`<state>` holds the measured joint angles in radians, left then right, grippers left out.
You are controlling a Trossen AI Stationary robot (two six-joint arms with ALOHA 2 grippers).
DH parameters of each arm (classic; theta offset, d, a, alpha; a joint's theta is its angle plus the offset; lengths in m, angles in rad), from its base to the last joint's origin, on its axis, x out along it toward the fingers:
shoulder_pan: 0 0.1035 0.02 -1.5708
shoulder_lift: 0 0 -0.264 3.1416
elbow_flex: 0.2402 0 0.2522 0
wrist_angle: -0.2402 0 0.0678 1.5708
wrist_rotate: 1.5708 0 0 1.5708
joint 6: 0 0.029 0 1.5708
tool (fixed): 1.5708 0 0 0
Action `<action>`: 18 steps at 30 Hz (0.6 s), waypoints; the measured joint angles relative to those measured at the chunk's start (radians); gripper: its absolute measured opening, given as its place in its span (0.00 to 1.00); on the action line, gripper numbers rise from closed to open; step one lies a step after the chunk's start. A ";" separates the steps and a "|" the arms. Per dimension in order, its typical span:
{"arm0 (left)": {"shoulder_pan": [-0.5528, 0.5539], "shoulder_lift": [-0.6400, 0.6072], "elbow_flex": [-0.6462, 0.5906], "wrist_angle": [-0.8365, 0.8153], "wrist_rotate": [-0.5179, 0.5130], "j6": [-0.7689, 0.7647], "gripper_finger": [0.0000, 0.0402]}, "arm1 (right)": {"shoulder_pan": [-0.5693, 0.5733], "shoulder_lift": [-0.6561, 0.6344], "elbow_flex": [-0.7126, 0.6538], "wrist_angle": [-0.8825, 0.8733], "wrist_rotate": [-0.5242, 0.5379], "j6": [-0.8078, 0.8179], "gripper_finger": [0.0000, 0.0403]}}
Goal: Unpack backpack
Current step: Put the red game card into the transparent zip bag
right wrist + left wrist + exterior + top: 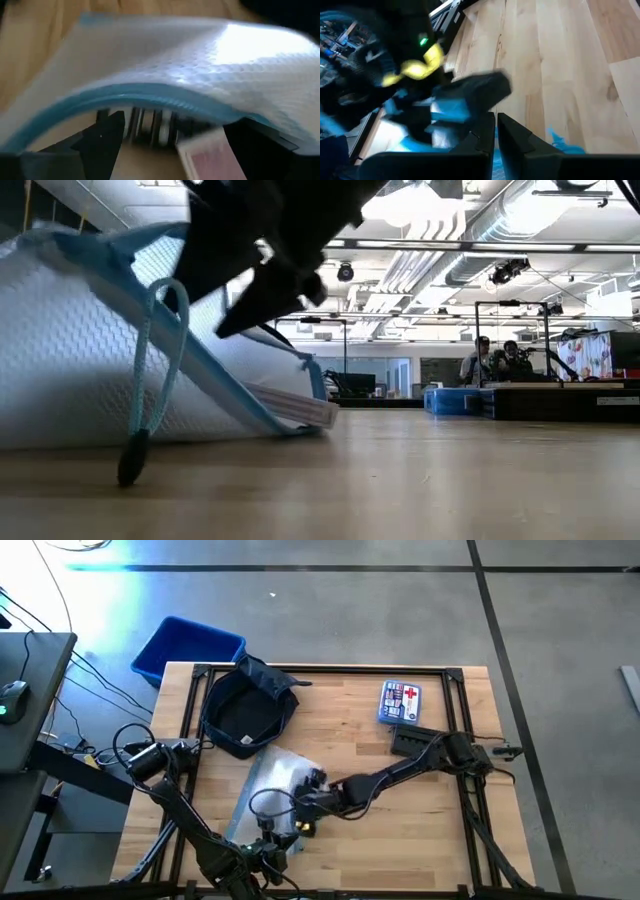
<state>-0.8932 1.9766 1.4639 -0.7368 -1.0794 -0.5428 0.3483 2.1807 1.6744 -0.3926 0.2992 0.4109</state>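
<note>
On the tabletop (pixel 420 790) the backpack (pixel 247 708) sits near the far left corner, mouth gaping, and from above you see only dark lining inside, so it looks emptied or close to it, though the folds could hide something small. Just beyond that corner, on the floor, is a blue bin (pixel 187 647). A first-aid box (pixel 400 702) lies flat near the far right, well apart from the backpack, with a dark flat item (pixel 415 740) just beside it. The clear pouch (pixel 272 792) rests near the front edge, left of centre, its blue-trimmed mouth propped open in the right wrist view, with small things and a pinkish card (pixel 207 157) at its mouth. Your right gripper (pixel 305 802) reaches across to this pouch; its jaws stand wide at the opening and grasp nothing that you can see. Your left gripper (pixel 495 132) is at the near edge beside the pouch, jaws clenched together, and whether they pinch the blue trim you cannot tell. Judging from this, the unpacking is mostly done; what remains is probably emptying the pouch.
</note>
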 joint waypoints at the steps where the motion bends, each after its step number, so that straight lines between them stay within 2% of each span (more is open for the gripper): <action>1: 0.000 0.000 0.000 0.000 0.000 -0.002 0.00 | 0.007 0.000 0.017 -0.068 -0.001 0.011 0.79; 8: 0.000 0.000 0.000 0.000 0.000 -0.003 0.00 | 0.064 0.000 0.112 -0.471 0.050 0.236 0.79; 12: 0.000 0.000 0.000 0.001 0.001 -0.003 0.00 | 0.093 0.000 0.111 -0.629 0.081 0.348 0.79; 18: 0.000 0.000 -0.001 0.001 0.001 -0.005 0.00 | 0.093 -0.001 0.032 -0.869 0.124 0.545 0.77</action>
<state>-0.8932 1.9766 1.4631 -0.7361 -1.0786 -0.5482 0.4408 2.1799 1.7061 -1.2616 0.4233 0.9556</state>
